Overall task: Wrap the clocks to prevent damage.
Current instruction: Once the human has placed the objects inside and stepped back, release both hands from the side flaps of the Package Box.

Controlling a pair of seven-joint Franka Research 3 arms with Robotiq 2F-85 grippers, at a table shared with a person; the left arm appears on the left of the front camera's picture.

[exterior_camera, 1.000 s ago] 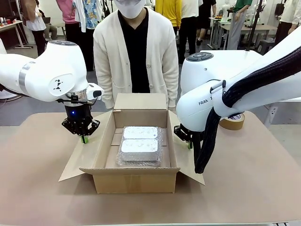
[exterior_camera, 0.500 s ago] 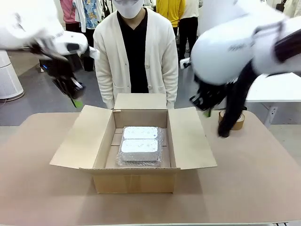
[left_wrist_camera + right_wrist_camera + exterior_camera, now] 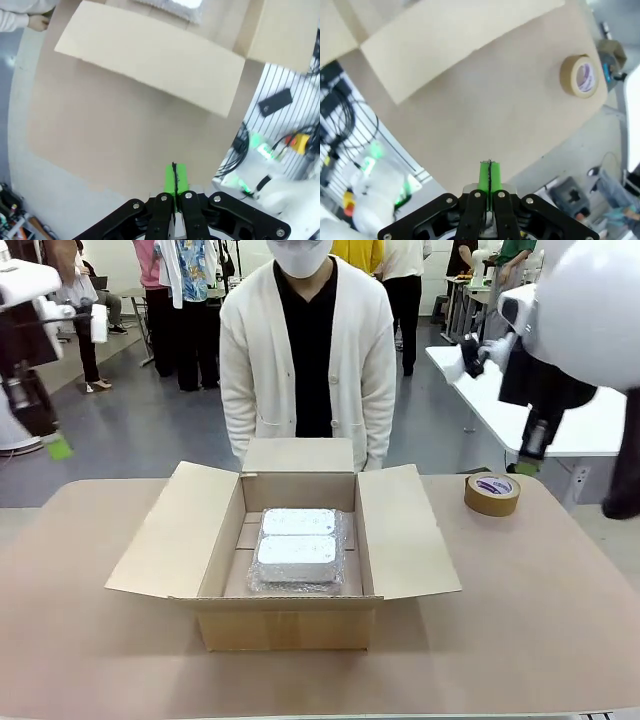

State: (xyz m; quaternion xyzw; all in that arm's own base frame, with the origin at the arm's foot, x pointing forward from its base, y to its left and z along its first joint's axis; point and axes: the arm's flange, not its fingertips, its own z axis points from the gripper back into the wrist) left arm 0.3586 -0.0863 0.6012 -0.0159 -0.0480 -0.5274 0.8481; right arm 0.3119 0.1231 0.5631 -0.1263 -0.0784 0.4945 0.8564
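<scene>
A wide tan surface [image 3: 560,620] is seen across the front view, and a person [image 3: 305,360] in a white cardigan over a black top is stood at its far edge, directly behind the box. An open cardboard box [image 3: 290,625] is set at the middle of the surface. Its left flap [image 3: 165,535] and right flap [image 3: 405,535] are spread outward and slope down and away from the opening, while the far flap [image 3: 298,455] is stood upright in front of the person.

The left arm [image 3: 30,300] is held high at the picture's left edge and the right arm [image 3: 590,310] high at the right edge. Both are well apart from the box and well above the surface.

The clocks [image 3: 297,548] are found inside the box, on its floor: two white, flat, rectangular pieces laid one behind the other and touching. They are covered together in clear bubble wrap [image 3: 342,540]. A tape roll [image 3: 492,493] is laid flat on the surface to the right of the box, beyond the right flap and not touching it. The same roll is seen from above in the right wrist view.

The left fingers [image 3: 169,180] are pressed together, green pad against green pad, with nothing held between them, above bare surface beside the left flap. The right fingers [image 3: 484,177] are likewise closed on nothing, pad to pad, above the surface beyond the right flap.
</scene>
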